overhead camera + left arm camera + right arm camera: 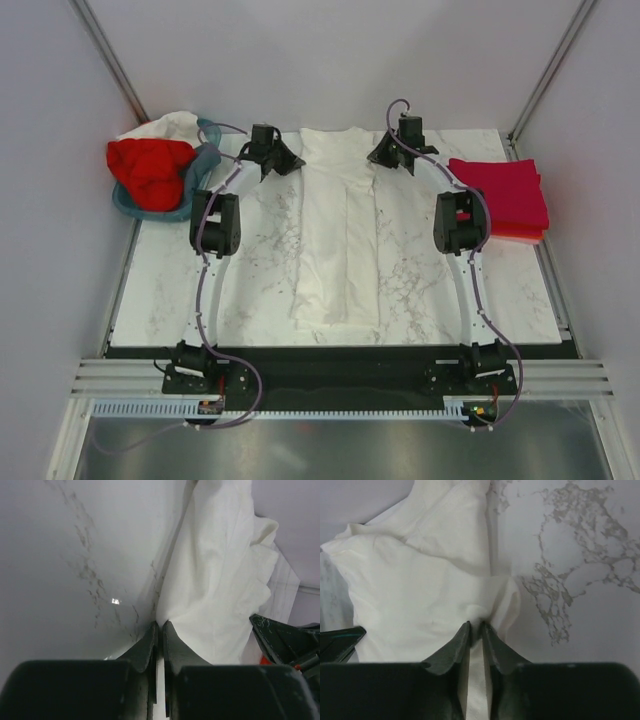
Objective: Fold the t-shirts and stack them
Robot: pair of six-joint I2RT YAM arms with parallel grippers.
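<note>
Down the middle of the marble worktop (250, 270) lies the white t-shirt (335, 240). It is folded into a long, narrow strip that runs from the far edge toward the arms' bases, with its sides turned in over the centre. Both arms reach to its far end, one at each corner.

The left fingers (156, 630) are pressed together with only a sliver between them. A thin fold of the white cloth runs down through that sliver, and the shirt's edge rises off the stone to meet their tips. The right fingers (468, 632) are drawn in narrow as well, pinching a small ridge of the same shirt, which puckers and lifts just in front of them. In each wrist view the dark tip of the other arm shows at the edge of the picture, across the bunched far end of the shirt.

At the far left corner sits a teal basket (125, 205) with a red t-shirt (150, 170) heaped in it. Some white cloth (165, 125) shows behind the red; whether it is another shirt I cannot tell.

On the far right, well apart from the white t-shirt, a crimson-pink stack (500, 185) of folded t-shirts lies flat near the worktop's edge, its layers roughly squared. How many layers it has cannot be counted from above.
</note>
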